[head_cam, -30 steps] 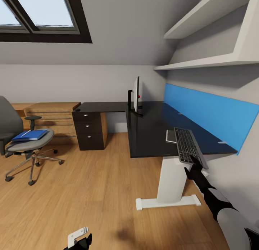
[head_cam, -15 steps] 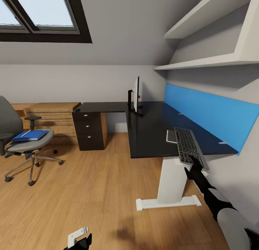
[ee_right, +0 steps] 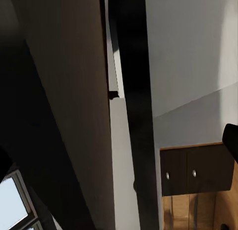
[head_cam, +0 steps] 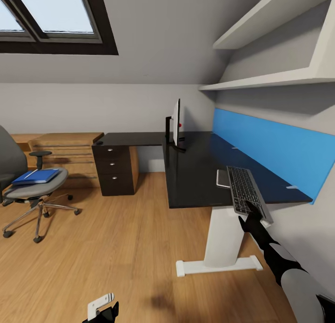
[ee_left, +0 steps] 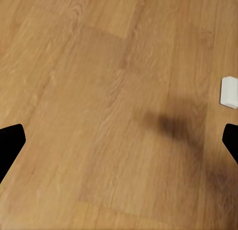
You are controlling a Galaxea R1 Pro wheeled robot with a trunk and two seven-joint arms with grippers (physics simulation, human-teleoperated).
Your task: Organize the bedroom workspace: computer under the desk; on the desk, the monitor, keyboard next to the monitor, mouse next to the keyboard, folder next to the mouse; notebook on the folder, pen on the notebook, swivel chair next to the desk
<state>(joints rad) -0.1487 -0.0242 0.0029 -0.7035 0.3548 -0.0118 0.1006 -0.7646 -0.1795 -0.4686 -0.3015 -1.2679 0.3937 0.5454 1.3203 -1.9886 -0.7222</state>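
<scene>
The keyboard [head_cam: 244,188] lies lengthwise on the black desk [head_cam: 195,164], with its near end sticking out past the front edge. My right gripper [head_cam: 255,211] is open at that end. A small greyish notebook [head_cam: 223,178] rests against the keyboard's left side. Further back on the desk, the monitor [head_cam: 176,122] stands edge-on. At the far left, the swivel chair [head_cam: 28,190] carries the blue folder [head_cam: 37,176] on its seat. My left gripper [head_cam: 103,309] hangs low over the floor, open and empty [ee_left: 119,140]. The computer, mouse and pen are out of view.
A black drawer unit [head_cam: 114,169] stands under the desk's left wing, with low wooden shelving [head_cam: 65,151] beside it. The white pedestal leg [head_cam: 223,239] and its foot [ee_left: 229,92] sit on the wooden floor. A blue back panel [head_cam: 270,146] and white wall shelves [head_cam: 270,78] line the right wall.
The whole picture has shifted slightly, so the camera moved: the chair now sits further left and the desk a little right. Both grippers keep their places.
</scene>
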